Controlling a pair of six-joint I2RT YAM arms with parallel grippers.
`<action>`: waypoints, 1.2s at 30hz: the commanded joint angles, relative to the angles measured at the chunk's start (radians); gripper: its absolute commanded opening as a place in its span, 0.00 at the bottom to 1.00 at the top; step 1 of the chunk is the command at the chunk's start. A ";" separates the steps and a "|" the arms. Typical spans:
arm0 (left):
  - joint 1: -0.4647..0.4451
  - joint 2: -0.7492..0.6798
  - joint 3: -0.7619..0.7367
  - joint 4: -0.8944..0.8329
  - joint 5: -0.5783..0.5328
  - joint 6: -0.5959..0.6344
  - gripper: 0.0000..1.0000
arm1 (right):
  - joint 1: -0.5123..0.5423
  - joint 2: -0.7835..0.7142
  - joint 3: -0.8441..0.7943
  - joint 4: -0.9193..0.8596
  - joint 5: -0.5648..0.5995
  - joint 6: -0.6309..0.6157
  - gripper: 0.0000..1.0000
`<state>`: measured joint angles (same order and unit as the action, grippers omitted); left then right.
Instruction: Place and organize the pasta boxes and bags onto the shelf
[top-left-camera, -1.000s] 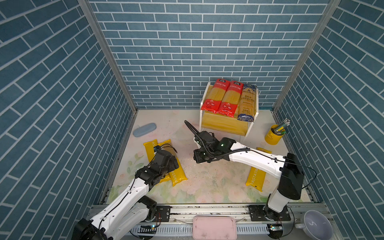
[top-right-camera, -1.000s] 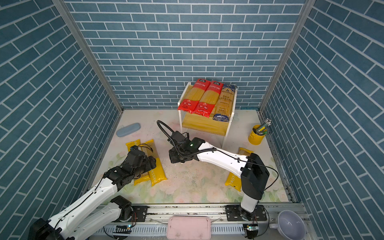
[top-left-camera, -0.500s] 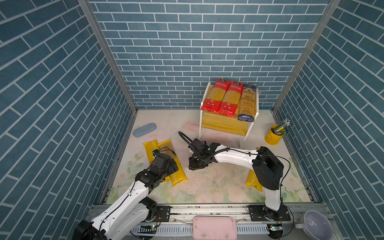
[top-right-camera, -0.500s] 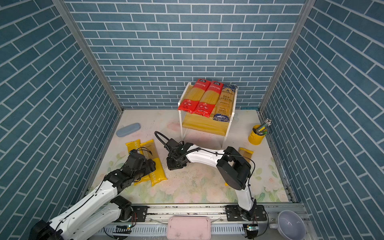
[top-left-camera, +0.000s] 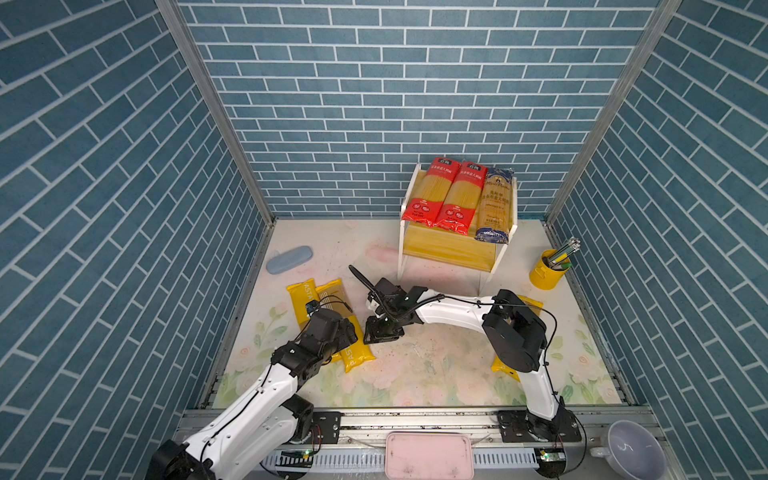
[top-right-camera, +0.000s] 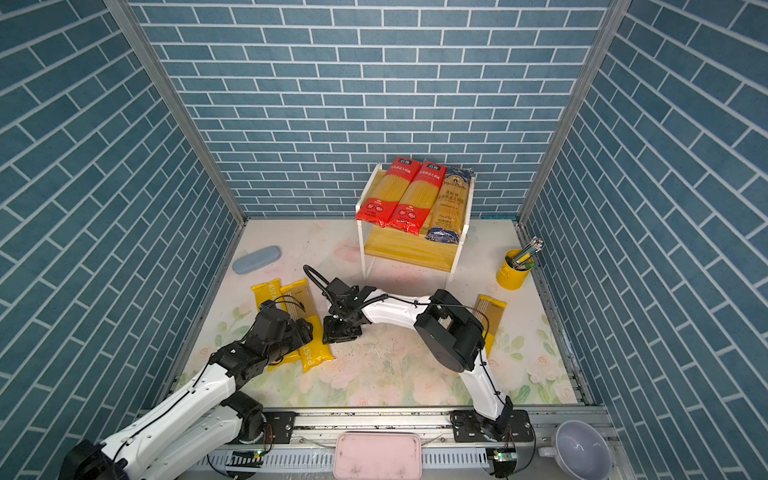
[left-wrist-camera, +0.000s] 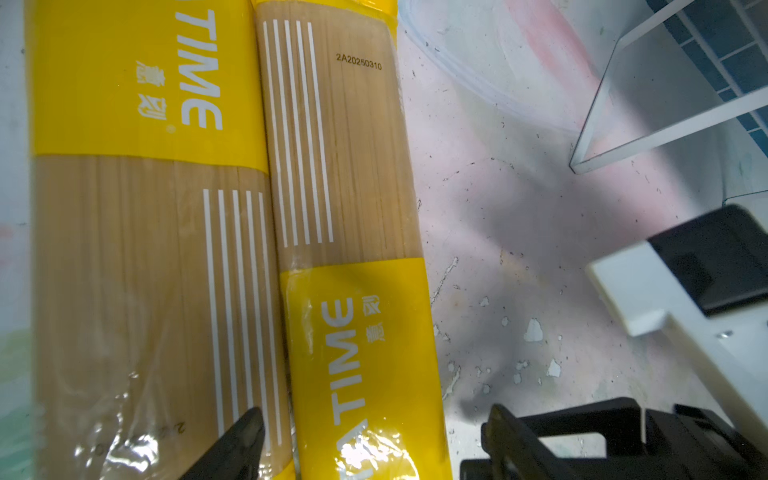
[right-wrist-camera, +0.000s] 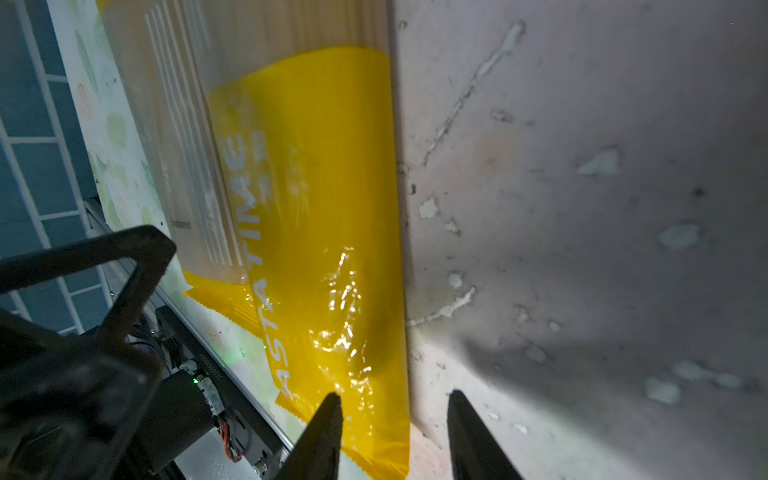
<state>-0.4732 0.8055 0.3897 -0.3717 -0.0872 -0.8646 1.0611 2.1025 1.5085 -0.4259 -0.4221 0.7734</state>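
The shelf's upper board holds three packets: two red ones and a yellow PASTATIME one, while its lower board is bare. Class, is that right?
Not quite. On the upper board of the shelf the third is the dark blue-ended packet, not a yellow one; both top views show it. The two red packets and the bare lower board stand as stated.

Lower board of the shelf (top-left-camera: 449, 249) stood open at the front, upper board filled by three packets (top-left-camera: 457, 195); right gripper (top-left-camera: 376, 332) crowded the floor just beside left gripper (top-left-camera: 350, 332) over the yellow packets (top-left-camera: 357, 359).
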 joint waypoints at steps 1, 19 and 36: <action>0.004 -0.017 -0.025 0.020 0.001 -0.013 0.85 | -0.002 0.037 0.054 0.012 -0.056 0.036 0.43; 0.004 -0.030 -0.049 0.041 0.018 -0.018 0.85 | -0.002 0.077 0.070 0.039 -0.094 0.056 0.23; -0.007 -0.017 -0.036 0.082 0.032 -0.020 0.84 | -0.075 -0.151 -0.254 0.175 -0.008 0.151 0.00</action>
<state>-0.4763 0.7967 0.3576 -0.2935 -0.0502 -0.8860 1.0103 2.0293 1.3346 -0.2699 -0.4717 0.8536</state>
